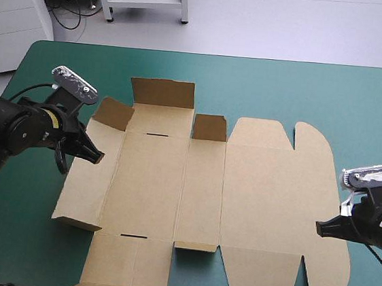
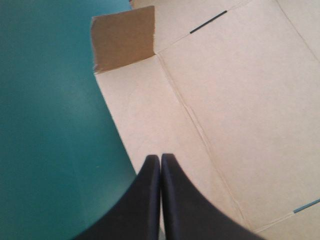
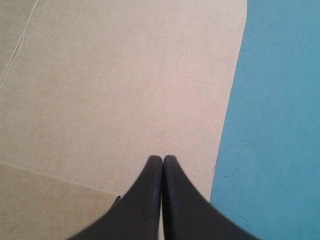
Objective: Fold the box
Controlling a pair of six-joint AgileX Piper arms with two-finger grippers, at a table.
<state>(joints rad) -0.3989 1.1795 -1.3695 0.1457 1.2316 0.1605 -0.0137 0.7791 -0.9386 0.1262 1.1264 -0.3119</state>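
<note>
In the high view, the brown box lies as an unfolded cut sheet across the middle of the teal-green table, its left wall tilted up. The left gripper is at that wall and the right gripper is at the sheet's right edge.

In the left wrist view, the black fingers are pressed together over the wall, just inside its edge.

In the right wrist view, the fingers are likewise pressed together, over the lid panel near its edge.

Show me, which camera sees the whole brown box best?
The high view: nearly the whole box shows, every panel and flap. The left wrist view catches only the left wall, a corner flap and part of the middle panel; the right wrist view, only part of the lid panel and its edge.
</note>
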